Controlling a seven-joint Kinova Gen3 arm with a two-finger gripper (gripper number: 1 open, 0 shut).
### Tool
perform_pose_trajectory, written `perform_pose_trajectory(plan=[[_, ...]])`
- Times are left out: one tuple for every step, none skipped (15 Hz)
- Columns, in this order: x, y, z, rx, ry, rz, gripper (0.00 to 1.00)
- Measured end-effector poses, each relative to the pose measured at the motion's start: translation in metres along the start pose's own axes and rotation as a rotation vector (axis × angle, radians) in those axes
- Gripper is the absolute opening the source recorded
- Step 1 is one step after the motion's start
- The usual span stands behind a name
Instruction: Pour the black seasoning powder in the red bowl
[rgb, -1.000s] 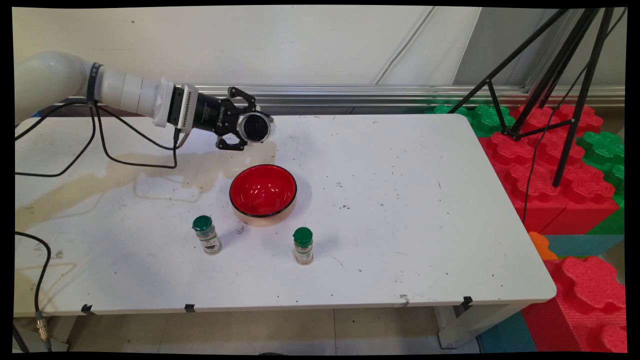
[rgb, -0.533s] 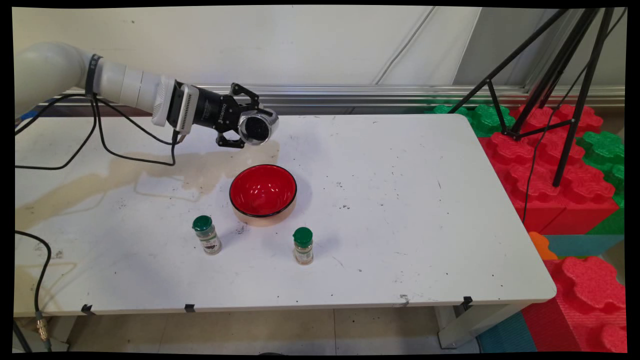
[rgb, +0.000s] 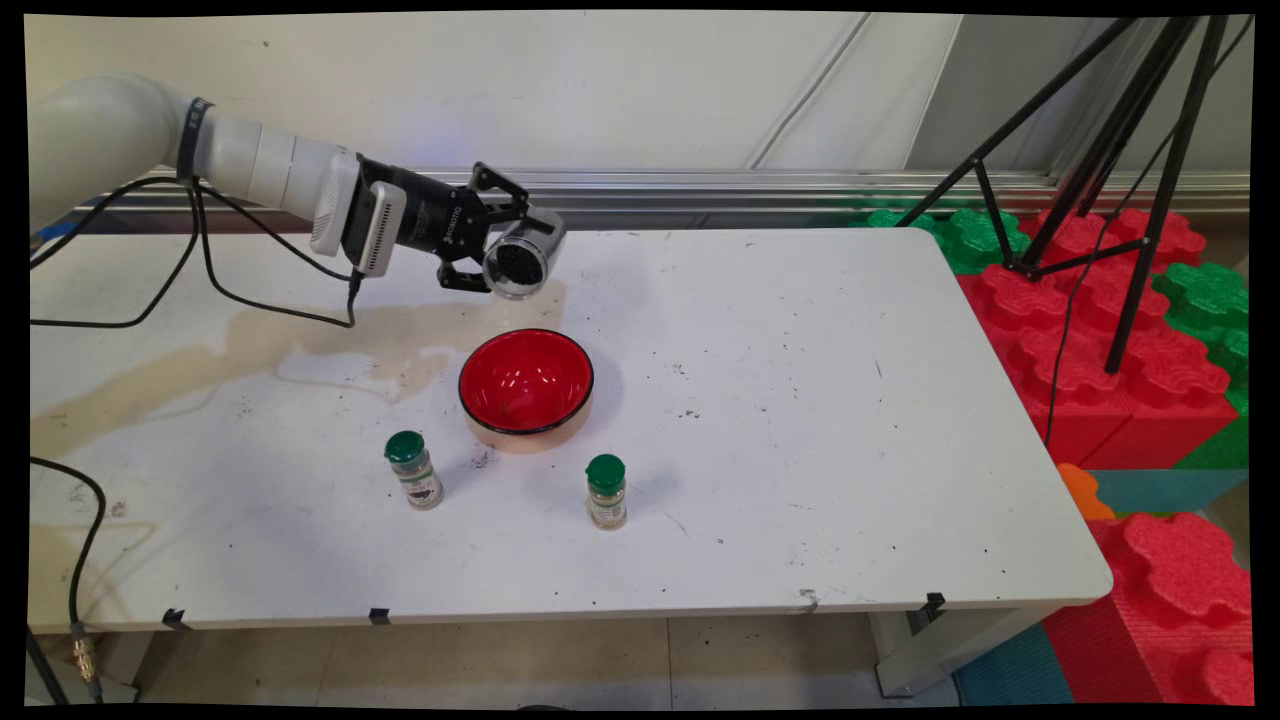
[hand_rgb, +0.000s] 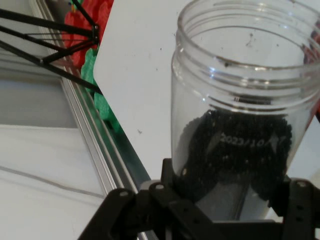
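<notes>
While the table sits well below the fingers, the bowl lies below and slightly nearer the camera than the jar mouth. Gripper is clamped on an open jar, tipped nearly sideways, dark grains inside. Risk: grains may spill short of the bowl, since the mouth isn't over it.

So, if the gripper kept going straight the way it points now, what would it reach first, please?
The gripper, shut on a clear jar, points right and slightly down; probably bare table behind the red bowl, though depth is unclear.
</notes>
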Motion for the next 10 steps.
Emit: perform_pose_trajectory(plan=[[0.001, 0.000, 0.001, -0.002, -0.002, 0.015, 0.00], [0.001, 0.000, 0.003, -0.004, -0.005, 0.032, 0.00], [0.002, -0.001, 0.005, -0.005, -0.007, 0.049, 0.00], [0.003, -0.001, 0.007, -0.007, -0.009, 0.063, 0.00], [0.003, -0.002, 0.008, -0.007, -0.010, 0.072, 0.00], [0.004, -0.002, 0.009, -0.007, -0.012, 0.087, 0.00], [0.004, -0.003, 0.010, -0.007, -0.014, 0.096, 0.00], [0.005, -0.004, 0.011, -0.006, -0.016, 0.110, 0.00], [0.005, -0.004, 0.012, -0.005, -0.018, 0.119, 0.00], [0.006, -0.005, 0.013, -0.005, -0.020, 0.132, 0.00]])
